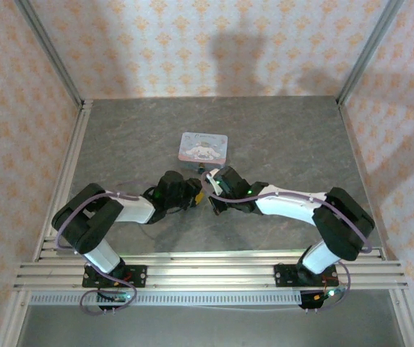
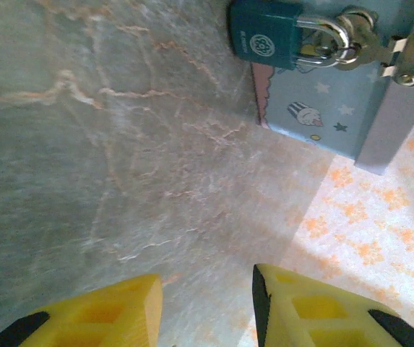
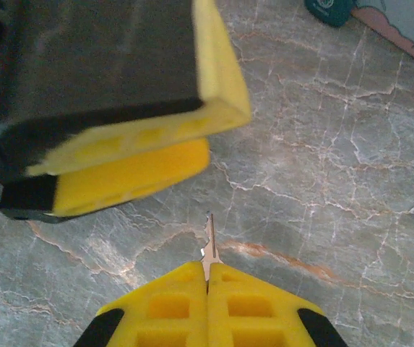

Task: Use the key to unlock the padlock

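Observation:
The small teal padlock [image 2: 263, 37] hangs by its metal shackle [image 2: 327, 42] from the hasp of the pastel cartoon tin [image 2: 322, 108]. Its body lies on the table in front of the tin, and the right wrist view catches it as padlock [image 3: 328, 10] at the top edge. My right gripper [image 3: 208, 278] is shut on the thin pale key [image 3: 208, 242], whose blade sticks out forward above the table. My left gripper [image 2: 207, 311] is open with nothing between its yellow fingers [image 3: 131, 170]. It hovers just left of the key. Both grippers, left [image 1: 194, 194] and right [image 1: 211, 201], meet a little in front of the tin [image 1: 203, 146].
The grey marbled tabletop [image 1: 279, 137] is ringed by patterned walls and aluminium posts. An aluminium rail [image 1: 207, 273] carries both arm bases at the near edge. The tin's corner [image 3: 409, 25] lies at the upper right of the right wrist view.

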You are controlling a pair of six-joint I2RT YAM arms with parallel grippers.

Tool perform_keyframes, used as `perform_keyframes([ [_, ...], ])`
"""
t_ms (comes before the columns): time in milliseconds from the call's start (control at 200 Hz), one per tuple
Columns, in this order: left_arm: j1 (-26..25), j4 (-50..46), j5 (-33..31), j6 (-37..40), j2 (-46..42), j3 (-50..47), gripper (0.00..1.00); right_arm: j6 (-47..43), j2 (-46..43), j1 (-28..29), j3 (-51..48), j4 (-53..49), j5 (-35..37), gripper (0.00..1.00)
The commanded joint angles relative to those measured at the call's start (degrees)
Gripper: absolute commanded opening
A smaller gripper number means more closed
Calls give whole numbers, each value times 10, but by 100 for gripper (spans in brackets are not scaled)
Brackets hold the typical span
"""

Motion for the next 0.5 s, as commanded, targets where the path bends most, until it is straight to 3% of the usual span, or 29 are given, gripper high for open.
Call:
perform_keyframes([
  [0, -11, 53, 16, -32, 17, 18, 39, 18, -20, 3, -10, 22, 16, 0],
  [145, -18, 60, 22, -38, 33, 27, 38, 28, -27, 1, -14, 32, 16, 0],
  [225, -19, 64, 23, -40, 36, 28, 33, 31, -28, 0, -15, 33, 17, 0],
  [460, -19, 43, 21, -24, 22, 29, 0, 34, -34, -4, -19, 32, 18, 0],
  [495, -19, 34, 21, -19, 18, 32, 0, 34, -34, -4, -18, 32, 17, 0],
])
